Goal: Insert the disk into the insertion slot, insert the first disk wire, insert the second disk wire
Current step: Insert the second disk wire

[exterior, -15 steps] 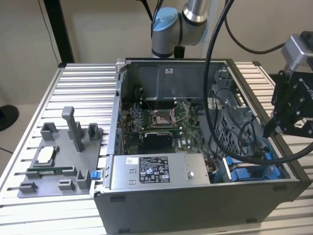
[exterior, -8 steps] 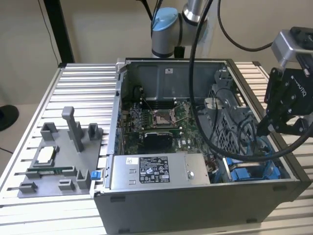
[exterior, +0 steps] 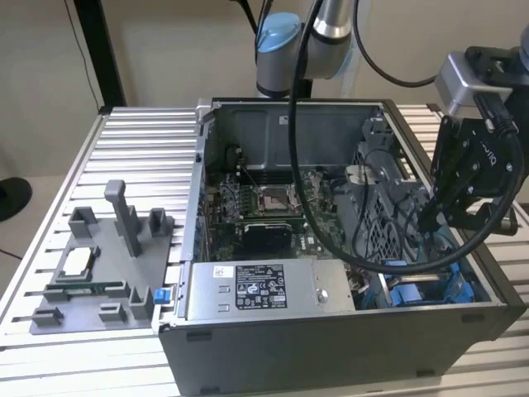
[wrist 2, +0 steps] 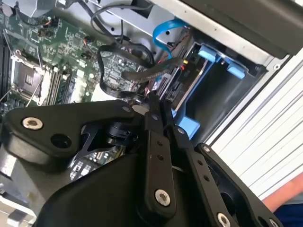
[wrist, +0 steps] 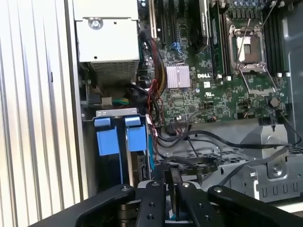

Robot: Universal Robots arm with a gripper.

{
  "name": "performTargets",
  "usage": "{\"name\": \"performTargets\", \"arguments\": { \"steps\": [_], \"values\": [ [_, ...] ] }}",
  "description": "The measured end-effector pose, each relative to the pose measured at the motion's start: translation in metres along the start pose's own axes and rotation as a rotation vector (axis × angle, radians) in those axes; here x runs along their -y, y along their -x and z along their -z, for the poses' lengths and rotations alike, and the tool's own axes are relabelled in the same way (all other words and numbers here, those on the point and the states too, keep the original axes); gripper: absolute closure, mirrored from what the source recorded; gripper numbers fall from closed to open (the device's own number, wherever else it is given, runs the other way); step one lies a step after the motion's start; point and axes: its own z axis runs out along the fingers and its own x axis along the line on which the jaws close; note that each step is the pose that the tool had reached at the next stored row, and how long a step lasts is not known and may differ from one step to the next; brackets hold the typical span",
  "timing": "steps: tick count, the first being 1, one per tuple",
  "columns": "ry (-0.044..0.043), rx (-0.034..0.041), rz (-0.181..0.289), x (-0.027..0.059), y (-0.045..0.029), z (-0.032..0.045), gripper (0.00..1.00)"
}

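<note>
The insertion slot point(exterior: 430, 291), a grey metal bay with bright blue rails and tabs, is sitting in the near corner of the open computer case point(exterior: 331, 347) at the exterior view's right. In the first wrist view the slot point(wrist: 116, 137) is showing two blue tabs side by side, with a dark flat body lying edge-on just beside them; whether this is the disk cannot be told. In the second wrist view the same bay point(wrist 2: 208, 90) is lying just beyond the fingertips, with a blue cable point(wrist 2: 165, 28) curving above it.

The gripper point(exterior: 430, 219) is hanging over the case just above the slot, its fingers pointing down among black cables. In both wrist views the gripper point(wrist 2: 158, 106) point(wrist: 174, 177) is holding its two fingers pressed close together; whether a thin wire is pinched between them cannot be told.

The motherboard point(exterior: 264, 207) is lying to the left of the slot, the grey power-supply box point(exterior: 260, 289) is standing along the near wall, and a grey parts fixture point(exterior: 103, 265) is resting on the slatted table point(exterior: 50, 248) well to the left.
</note>
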Motion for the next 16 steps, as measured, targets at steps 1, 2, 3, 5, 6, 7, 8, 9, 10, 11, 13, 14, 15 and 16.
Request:
{"name": "performTargets", "arguments": {
  "steps": [1, 2, 3, 5, 6, 7, 8, 9, 10, 11, 13, 14, 15, 16],
  "values": [
    [-0.003, 0.0004, 0.001, -0.0019, -0.0012, 0.0, 1.0],
    [-0.0079, 0.0012, 0.002, -0.0035, -0.0026, 0.0, 1.0],
    [-0.0149, 0.002, 0.003, -0.0048, -0.0043, 0.0001, 1.0],
    [-0.0291, 0.0035, 0.005, -0.0071, -0.0086, 0.0002, 1.0],
    [-0.0382, 0.0045, 0.007, -0.0085, -0.0108, 0.0002, 1.0],
    [-0.0467, 0.0052, 0.009, -0.0099, -0.0127, 0.0001, 1.0],
    [-0.0542, 0.006, 0.01, -0.0111, -0.0142, 0.0, 1.0],
    [-0.0607, 0.0068, 0.011, -0.0124, -0.0154, -0.0002, 1.0],
    [-0.0664, 0.0073, 0.013, -0.0132, -0.0163, -0.0003, 1.0],
    [-0.0708, 0.0078, 0.015, -0.0137, -0.0168, -0.0005, 1.0],
    [-0.0753, 0.0077, 0.024, -0.0139, -0.0172, -0.0008, 1.0],
    [-0.0763, 0.0074, 0.028, -0.0143, -0.0173, -0.0011, 1.0],
    [-0.0763, 0.0071, 0.03, -0.0143, -0.0174, -0.0011, 1.0],
    [-0.0763, 0.0071, 0.029, -0.0143, -0.0174, -0.0011, 1.0]
  ]
}}
